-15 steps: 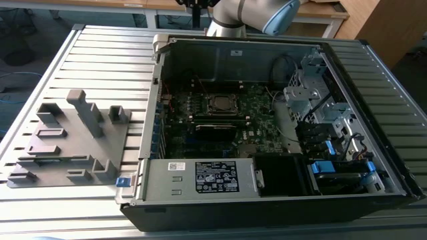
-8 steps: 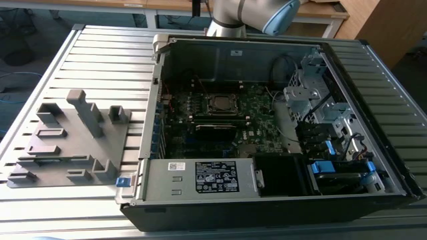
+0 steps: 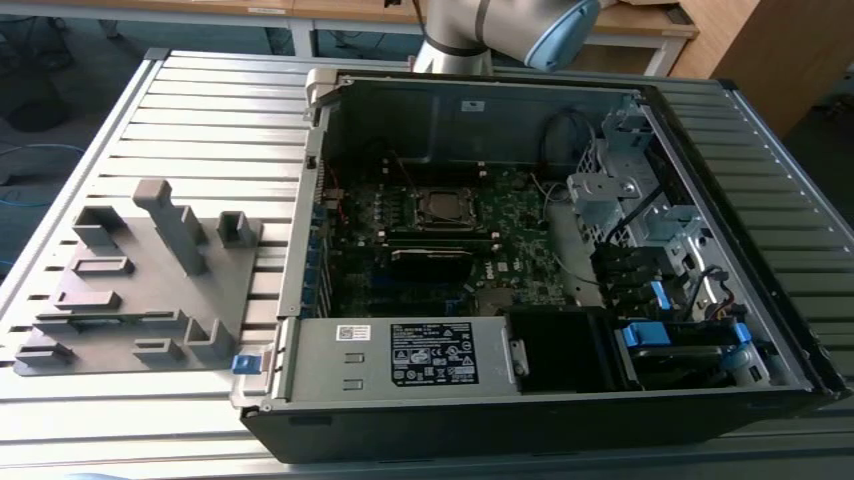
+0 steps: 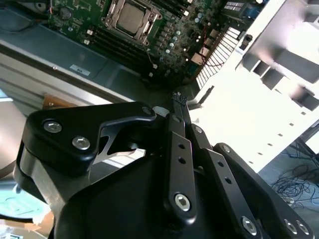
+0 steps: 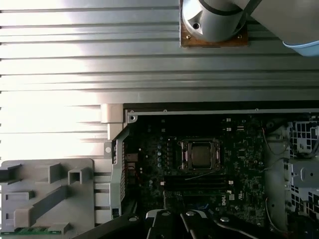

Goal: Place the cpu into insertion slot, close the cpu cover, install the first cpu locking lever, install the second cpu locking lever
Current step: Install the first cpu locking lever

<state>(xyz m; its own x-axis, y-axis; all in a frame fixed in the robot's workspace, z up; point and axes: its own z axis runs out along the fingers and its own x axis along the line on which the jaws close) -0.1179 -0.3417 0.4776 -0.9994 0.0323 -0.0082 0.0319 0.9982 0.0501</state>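
Observation:
The cpu (image 3: 438,207) (image 4: 130,15) (image 5: 200,154), a dull silver square chip, sits in the insertion slot (image 3: 438,222) on the green board inside the open computer case. The cpu cover (image 4: 145,26) (image 5: 185,154), a thin silver frame, lies flat around the chip's top. I cannot tell how the locking levers stand. My gripper (image 4: 178,99) hangs well above the board inside the case, near the slot. Its black fingers (image 4: 175,129) are pressed together with nothing between them.
The case (image 3: 310,300) lies open on a slatted metal table (image 3: 200,110). A grey fixture block (image 3: 134,290) (image 5: 45,199) with posts stands on the exterior view's left. A power supply (image 3: 400,355) and a drive cage (image 3: 627,190) crowd the board. The arm's base (image 5: 214,20) stands behind the case.

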